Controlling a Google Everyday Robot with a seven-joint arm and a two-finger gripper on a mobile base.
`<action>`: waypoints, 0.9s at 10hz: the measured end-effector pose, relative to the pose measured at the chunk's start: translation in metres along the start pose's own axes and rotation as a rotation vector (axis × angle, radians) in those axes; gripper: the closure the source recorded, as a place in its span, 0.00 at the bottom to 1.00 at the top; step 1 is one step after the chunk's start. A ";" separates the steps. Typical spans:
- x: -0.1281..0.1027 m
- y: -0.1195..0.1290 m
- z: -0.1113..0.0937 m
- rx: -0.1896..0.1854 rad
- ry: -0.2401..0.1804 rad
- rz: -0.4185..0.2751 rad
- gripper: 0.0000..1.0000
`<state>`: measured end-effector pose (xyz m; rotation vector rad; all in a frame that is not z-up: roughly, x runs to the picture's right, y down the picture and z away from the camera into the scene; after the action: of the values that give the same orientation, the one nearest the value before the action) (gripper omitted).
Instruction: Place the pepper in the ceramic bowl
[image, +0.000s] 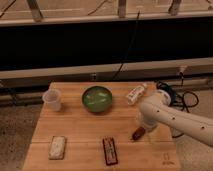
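Observation:
The pepper (138, 133) is small, dark red-brown and tapered, and lies on the wooden table (80, 125) at the right front. The green ceramic bowl (97, 98) stands at the table's back middle, up and to the left of the pepper. My white arm (170, 117) reaches in from the right and bends down over the pepper. My gripper (144, 127) is above the pepper's upper right end, mostly hidden by the arm. I cannot tell whether it touches the pepper.
A translucent plastic cup (52, 100) stands at the back left. A white bottle (136, 93) lies right of the bowl. A pale packet (58, 147) and a dark red packet (110, 150) lie near the front edge. Cables (175, 97) hang off the right side.

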<state>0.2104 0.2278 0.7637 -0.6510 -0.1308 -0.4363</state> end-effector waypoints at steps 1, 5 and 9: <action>-0.002 0.000 0.004 0.002 -0.013 -0.012 0.20; -0.008 0.003 0.017 0.006 -0.043 -0.048 0.20; -0.014 0.004 0.025 0.009 -0.063 -0.069 0.20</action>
<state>0.1998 0.2509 0.7779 -0.6534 -0.2153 -0.4817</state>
